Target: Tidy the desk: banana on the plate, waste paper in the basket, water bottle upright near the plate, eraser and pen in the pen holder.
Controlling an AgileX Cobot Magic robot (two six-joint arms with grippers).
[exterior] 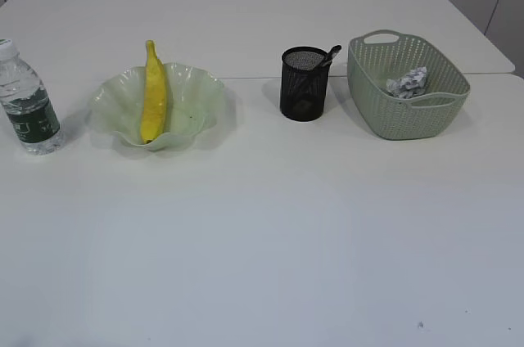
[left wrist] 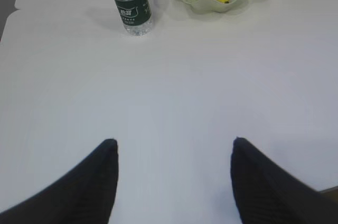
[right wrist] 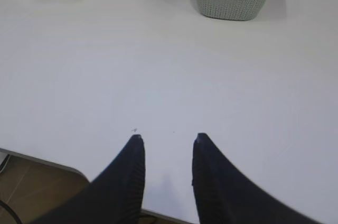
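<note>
- Desk [exterior: 262,241], white and plain, carries every item in a row across its far half.
- Banana [exterior: 153,93] lies lengthwise in the plate [exterior: 201,89], the pale green dish with the ruffled rim; its dark tip points toward the near edge.
- The water bottle [exterior: 27,101] stands upright just left of the plate, white cap on top, dark green label facing out.
- The pen holder [exterior: 304,85], a black mesh cup, sits between plate and basket; a dark pen [exterior: 327,58] leans out over its rim (the eraser cannot be made out through the mesh).
- The waste paper [exterior: 408,82], a crumpled white ball, rests inside the sage green basket [exterior: 385,110] at the right.
- The left gripper [left wrist: 174,147] hangs over bare desk, its jaws spread wide and holding nothing; bottle and plate lie well ahead of it.
- The right gripper [right wrist: 166,139] sits near the desk's front edge, jaws parted by a narrower gap with nothing between them; holder and basket are far beyond.
</note>
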